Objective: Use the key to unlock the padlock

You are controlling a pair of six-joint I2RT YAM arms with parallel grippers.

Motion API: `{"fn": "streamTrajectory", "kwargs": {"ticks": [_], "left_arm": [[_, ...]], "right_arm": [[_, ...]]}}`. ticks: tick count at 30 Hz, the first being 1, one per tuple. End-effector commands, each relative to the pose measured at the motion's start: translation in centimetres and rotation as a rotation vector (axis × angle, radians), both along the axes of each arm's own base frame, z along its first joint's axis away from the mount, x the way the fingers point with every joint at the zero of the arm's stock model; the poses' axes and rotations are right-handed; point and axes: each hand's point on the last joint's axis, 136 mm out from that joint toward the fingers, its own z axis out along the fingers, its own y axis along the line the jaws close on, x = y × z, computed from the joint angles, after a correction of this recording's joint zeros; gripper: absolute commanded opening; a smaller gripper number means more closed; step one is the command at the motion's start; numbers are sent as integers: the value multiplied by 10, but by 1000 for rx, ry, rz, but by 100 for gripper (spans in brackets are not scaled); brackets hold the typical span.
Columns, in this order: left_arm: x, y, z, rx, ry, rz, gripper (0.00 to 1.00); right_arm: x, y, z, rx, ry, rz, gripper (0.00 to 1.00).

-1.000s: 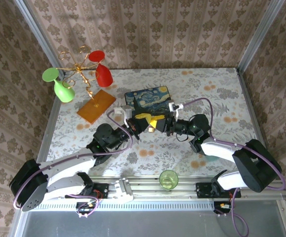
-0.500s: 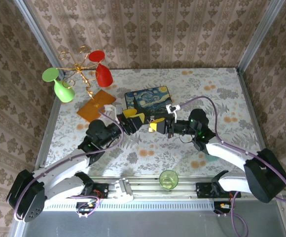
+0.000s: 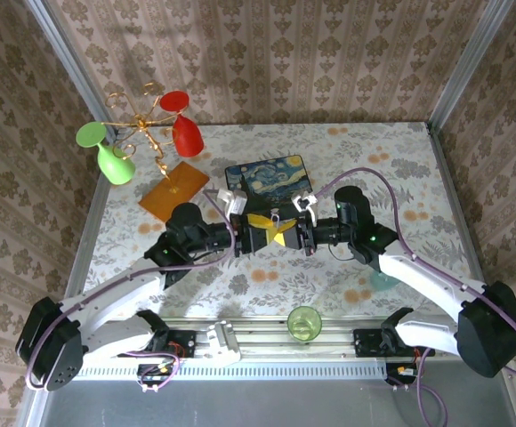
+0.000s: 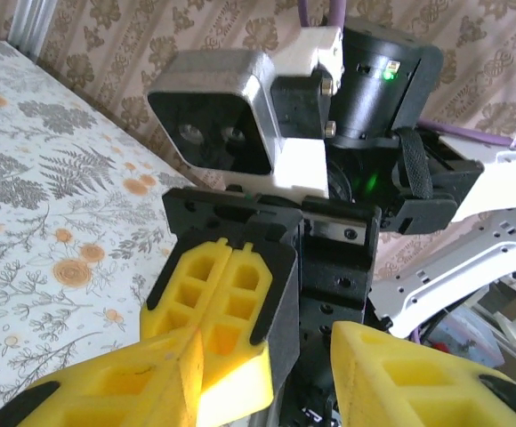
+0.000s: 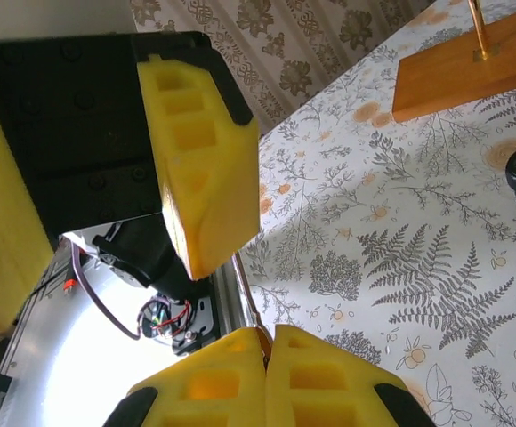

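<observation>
Top external: left gripper and right gripper tip to tip beside painted box; padlock, key indiscernible there. Wrist views: left jaws parted, right clenched, anything held hidden.

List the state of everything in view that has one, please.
left gripper, open.
right gripper, shut; holding anything, cannot tell.
painted box, lid closed.
red goblet, hung upside down on gold rack.
green goblet, hung upside down on gold rack.
green cup, upright at near edge.
</observation>
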Motion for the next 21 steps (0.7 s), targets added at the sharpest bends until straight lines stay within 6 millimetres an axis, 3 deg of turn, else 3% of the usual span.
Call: {"fn": "streamTrajectory", "kwargs": {"ticks": [1,8,14,21], "left_arm": [[-3,5,-6,41,-26,9,43],[11,20,-7,72,-25,118,68],[1,10,-6,61,-9,31,43],[-2,0,-13,74,2,3,35]], "right_arm": [[-6,1,9,49,-8,45,0],[-10,-3,11,64,-8,71,0],[-7,0,18,81,-15,73,1],[-7,0,14,92,-7,70,1]]}}
